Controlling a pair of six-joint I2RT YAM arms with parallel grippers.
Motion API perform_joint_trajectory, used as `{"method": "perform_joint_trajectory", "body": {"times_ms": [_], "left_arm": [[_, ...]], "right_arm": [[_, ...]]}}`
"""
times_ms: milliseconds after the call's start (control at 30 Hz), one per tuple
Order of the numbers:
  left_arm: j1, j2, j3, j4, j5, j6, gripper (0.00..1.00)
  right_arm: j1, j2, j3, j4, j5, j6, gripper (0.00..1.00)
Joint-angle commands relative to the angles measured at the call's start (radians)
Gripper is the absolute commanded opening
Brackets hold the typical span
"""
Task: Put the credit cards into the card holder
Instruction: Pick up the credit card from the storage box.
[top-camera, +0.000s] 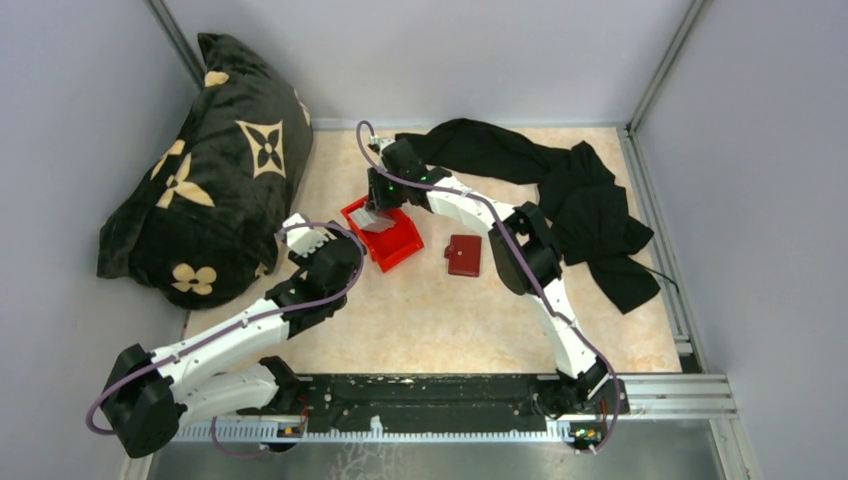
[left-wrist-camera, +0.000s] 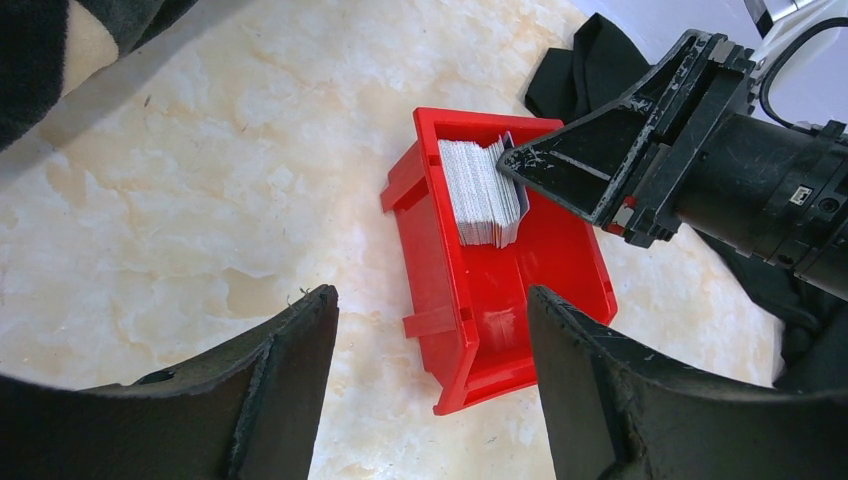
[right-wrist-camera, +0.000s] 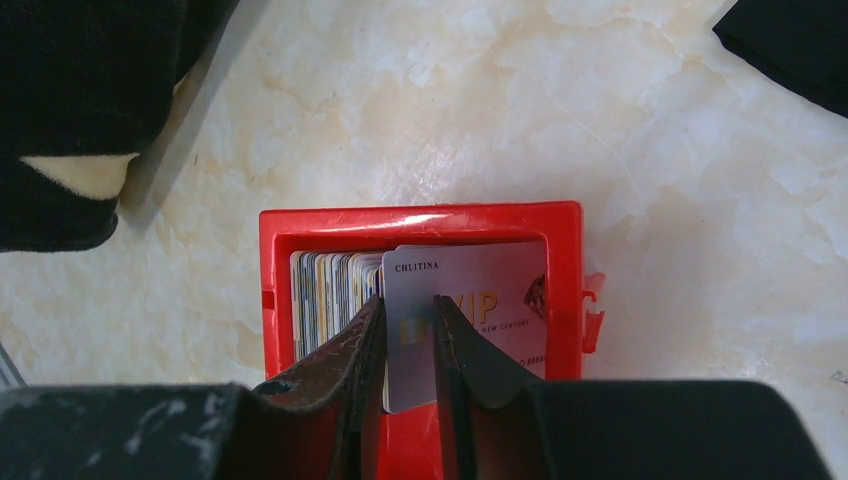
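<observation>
A bright red plastic bin (top-camera: 405, 250) holds a stack of pale credit cards (left-wrist-camera: 478, 190), standing on edge. My right gripper (right-wrist-camera: 408, 300) reaches down into the bin; its fingers are closing around the last card (right-wrist-camera: 480, 275), a pale card printed "VIP", which leans away from the stack (right-wrist-camera: 330, 290). The gripper also shows in the left wrist view (left-wrist-camera: 510, 165) and in the top view (top-camera: 378, 212). The dark red card holder (top-camera: 463, 254) lies closed on the table, right of the bin. My left gripper (left-wrist-camera: 430, 294) is open and empty, hovering just left of the bin (left-wrist-camera: 430, 250).
A black pillow with beige flower marks (top-camera: 200, 190) fills the back left. A black cloth (top-camera: 570, 200) lies at the back right. Grey walls enclose the marble table, and a metal rail (top-camera: 450, 400) runs along the near edge.
</observation>
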Motion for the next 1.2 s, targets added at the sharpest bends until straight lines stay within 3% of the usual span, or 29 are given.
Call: {"method": "perform_joint_trajectory", "body": {"times_ms": [0, 767, 1033, 1167], "left_arm": [[0.003, 0.002, -0.002, 0.020, 0.007, 0.012, 0.75], [0.003, 0.042, 0.022, 0.043, 0.011, 0.035, 0.76], [0.003, 0.057, 0.022, 0.090, 0.015, 0.065, 0.77], [0.003, 0.069, 0.006, 0.199, 0.026, 0.143, 0.79]], "right_arm": [[0.011, -0.081, -0.017, -0.015, -0.012, 0.000, 0.21], [0.012, -0.142, -0.018, -0.042, 0.058, -0.041, 0.16], [0.012, -0.145, -0.020, -0.076, 0.156, -0.109, 0.00], [0.011, -0.154, -0.039, -0.076, 0.203, -0.148, 0.00]]}}
